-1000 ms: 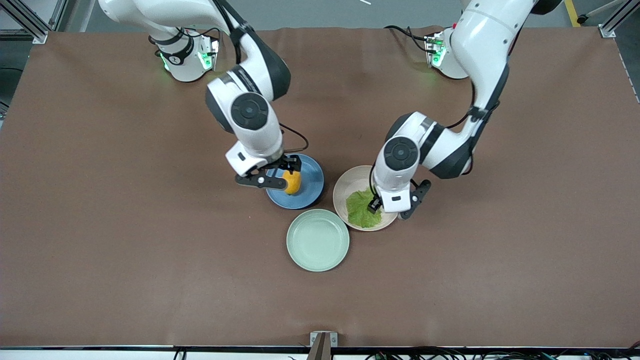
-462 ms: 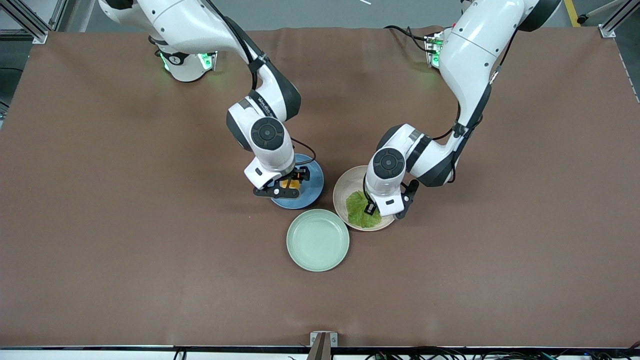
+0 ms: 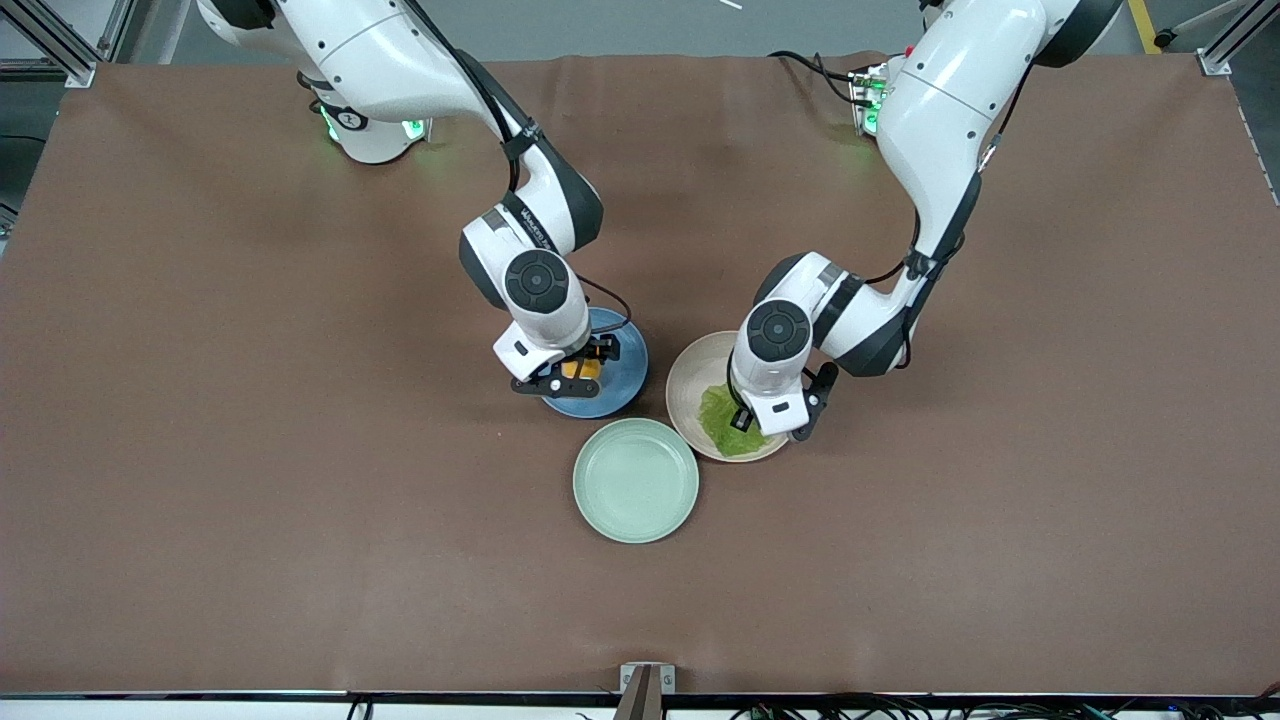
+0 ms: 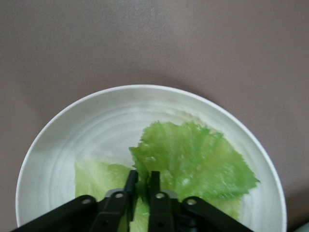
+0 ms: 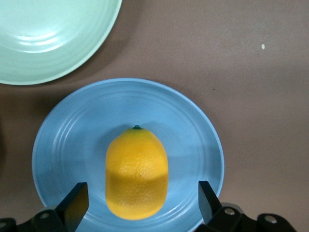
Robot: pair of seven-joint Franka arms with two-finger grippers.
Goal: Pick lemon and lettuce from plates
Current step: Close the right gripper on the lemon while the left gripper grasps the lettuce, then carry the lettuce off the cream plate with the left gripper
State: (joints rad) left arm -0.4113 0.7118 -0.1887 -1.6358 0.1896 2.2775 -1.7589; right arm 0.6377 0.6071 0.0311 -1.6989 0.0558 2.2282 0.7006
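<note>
The lemon (image 5: 137,171) lies on the blue plate (image 5: 72,140). My right gripper (image 5: 142,198) is low over that plate and open, one finger on each side of the lemon, apart from it. In the front view the right gripper (image 3: 572,376) covers most of the lemon (image 3: 580,367) on the blue plate (image 3: 622,372). The lettuce (image 4: 193,164) lies on the cream plate (image 4: 96,130). My left gripper (image 4: 143,181) is shut on a raised fold of the leaf. In the front view the left gripper (image 3: 752,424) is down on the lettuce (image 3: 722,425) in the cream plate (image 3: 688,385).
An empty mint-green plate (image 3: 636,480) sits nearer the front camera, touching close to both other plates; it also shows in the right wrist view (image 5: 43,34). Bare brown table (image 3: 300,450) lies all around the three plates.
Both arms have come down onto their plates. The right gripper now straddles the lemon low on the blue plate. The left gripper has closed on the lettuce.
</note>
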